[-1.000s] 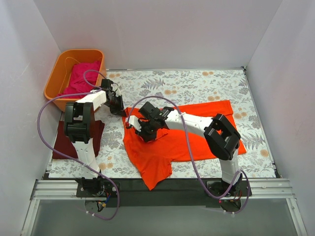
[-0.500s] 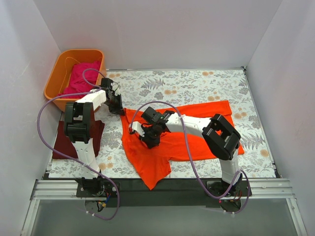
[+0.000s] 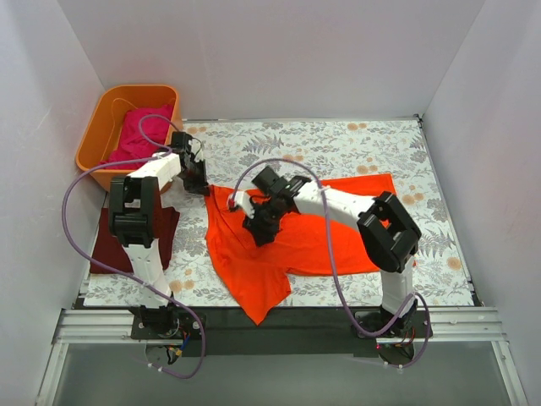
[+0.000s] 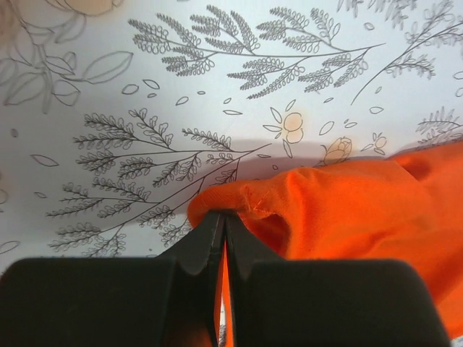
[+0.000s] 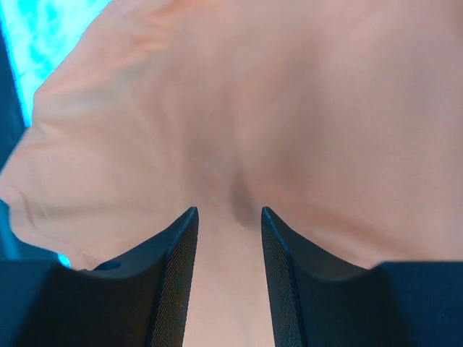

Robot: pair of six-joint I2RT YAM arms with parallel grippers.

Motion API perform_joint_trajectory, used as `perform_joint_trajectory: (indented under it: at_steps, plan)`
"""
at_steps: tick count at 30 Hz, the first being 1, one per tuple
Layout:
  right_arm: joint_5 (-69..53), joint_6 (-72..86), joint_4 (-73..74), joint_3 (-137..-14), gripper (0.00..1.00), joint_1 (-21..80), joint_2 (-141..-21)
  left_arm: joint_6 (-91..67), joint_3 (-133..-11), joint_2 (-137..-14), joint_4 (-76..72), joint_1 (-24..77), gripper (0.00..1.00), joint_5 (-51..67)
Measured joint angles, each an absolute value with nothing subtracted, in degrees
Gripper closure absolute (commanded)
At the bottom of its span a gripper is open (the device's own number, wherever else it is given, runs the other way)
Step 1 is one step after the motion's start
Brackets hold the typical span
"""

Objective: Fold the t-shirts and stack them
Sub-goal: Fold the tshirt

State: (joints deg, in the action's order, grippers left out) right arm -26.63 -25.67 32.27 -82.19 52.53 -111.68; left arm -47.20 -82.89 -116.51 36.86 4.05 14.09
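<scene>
The soft orange-red t-shirt (image 3: pixel 287 245) lies rumpled on the floral-printed table (image 3: pixel 338 148), with one flap reaching toward the near edge. A dark maroon t-shirt (image 3: pixel 101 245) lies flat at the left. The right gripper (image 5: pixel 229 215) hovers empty above the orange cloth with parted black fingers. The left gripper (image 4: pixel 223 219) is pinched tight on the shirt's hemmed corner. Farthest back, a magenta-pink t-shirt (image 3: pixel 139 135) sits crumpled in a rigid orange tub (image 3: pixel 91 144).
</scene>
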Motion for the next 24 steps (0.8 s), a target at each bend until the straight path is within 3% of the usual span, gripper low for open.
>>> perform_joint_trajectory:
  at_steps: [8,13,24]
  plan:
    - [-26.3,-28.4,35.9,-84.9,0.57,29.1,-103.3,-44.5,-84.8,-109.2,35.9,2.9,0.84,13.1]
    - [-21.8,-31.9,38.3,-83.9,0.58,17.2,-101.6,-42.7,-87.9,-106.4,35.3,3.8,0.82,16.8]
    - [-11.1,-36.4,40.4,-88.6,0.63,4.5,-114.1,-41.9,-87.8,-111.4,36.1,11.1,0.84,17.3]
